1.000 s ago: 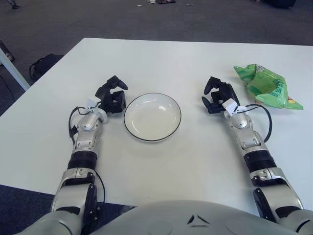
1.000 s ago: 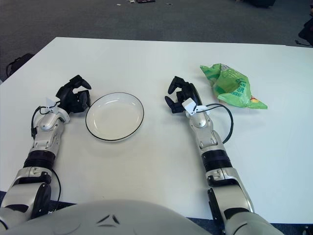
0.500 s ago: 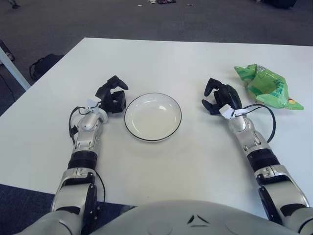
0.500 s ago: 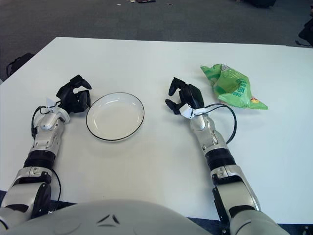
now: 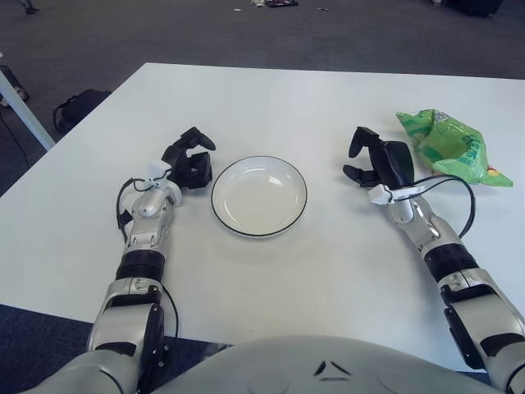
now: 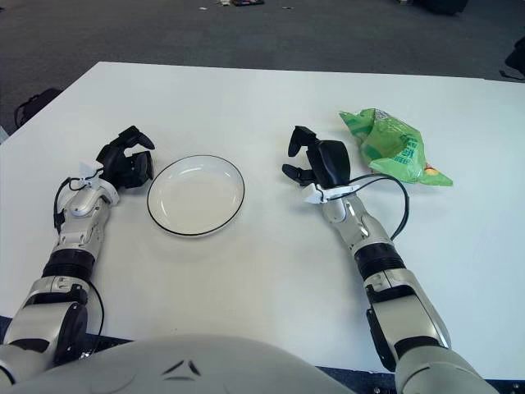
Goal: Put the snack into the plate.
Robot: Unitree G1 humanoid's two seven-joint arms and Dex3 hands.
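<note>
1. While the right hand (image 5: 379, 162) is raised just beside the snack (image 5: 447, 145), on the side facing the plate, its fingers are loosely spread and hold nothing. The snack, a crumpled green bag, lies on the table (image 5: 271, 98) toward its right edge, well apart from the plate (image 5: 259, 195).
2. Risk: the bag is light and slippery. A sideways approach likely pushes it toward the table's right edge instead of capturing it.
3. Risk: the bag is puffed and crinkled. A shallow pinch on a fold probably slips during the lift.
4. Risk: the cable looping off the right wrist sits near the bag. It could drag or snag the bag during the reach.
5. Risk: the plate is shallow and the bag appears nearly as wide. An off-centre release probably leaves the bag hanging over the rim or sliding out.
6. The left hand (image 5: 188, 158) shows just beside the plate's left rim, fingers relaxed and empty. A carry that overshoots could strike it.
</note>
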